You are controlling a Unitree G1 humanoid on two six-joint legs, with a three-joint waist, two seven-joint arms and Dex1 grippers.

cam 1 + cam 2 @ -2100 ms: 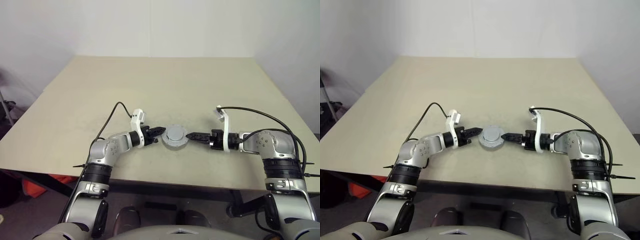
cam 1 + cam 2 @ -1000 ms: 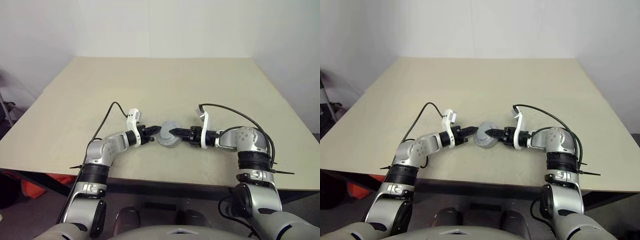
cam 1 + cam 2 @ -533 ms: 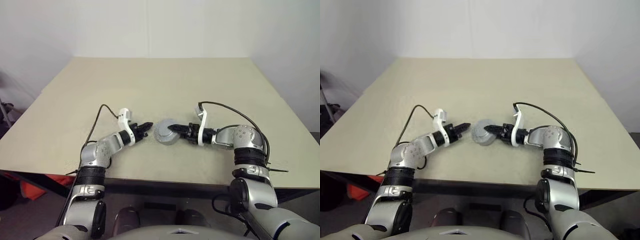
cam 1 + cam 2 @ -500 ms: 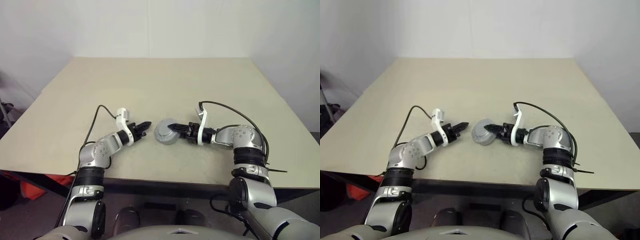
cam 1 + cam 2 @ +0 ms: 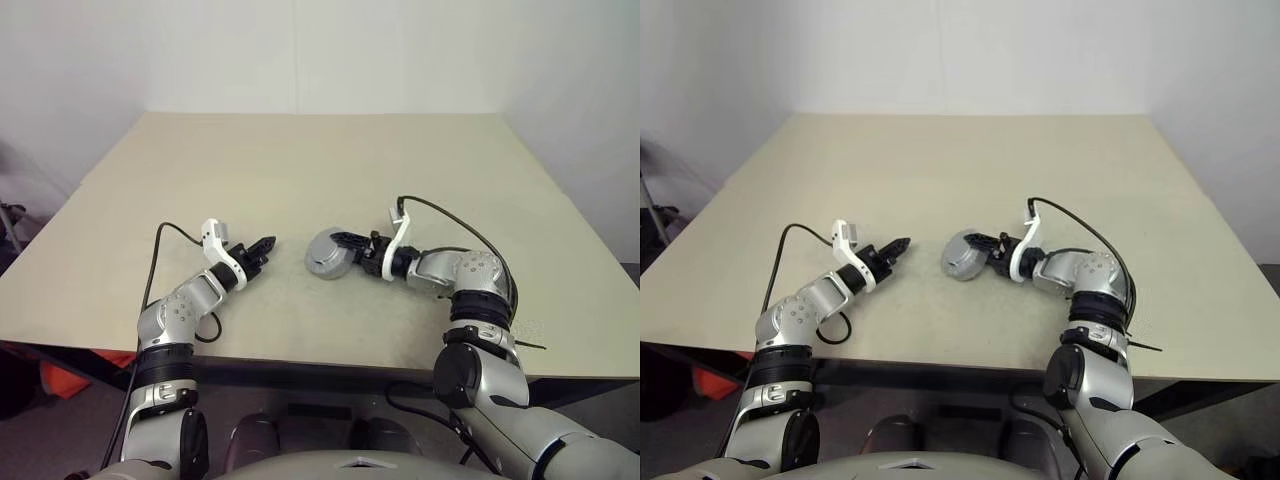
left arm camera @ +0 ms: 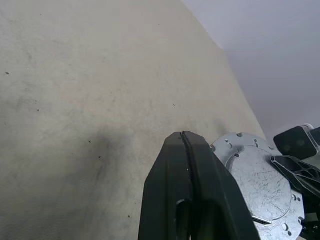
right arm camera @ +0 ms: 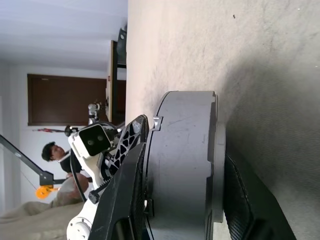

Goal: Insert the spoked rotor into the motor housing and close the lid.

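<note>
Beige tabletop (image 5: 330, 170) under a plain white wall: the right gripper (image 5: 345, 250) lifts the closed motor housing (image 5: 326, 253) near the table's middle.

Gripped across its top and bottom faces, the housing tilts on edge, lid (image 6: 260, 182) facing left, the fingers standing about half apart around it. With its fingers pressed together and empty, the left gripper (image 5: 262, 246) points at the housing from well apart on the left. My judgement: the assembly looks finished, so setting it down flat and square before letting go matters most, lest it roll. Open room lies all around; the near edge is the closest drop, so any lowering should favour the far side.
</note>
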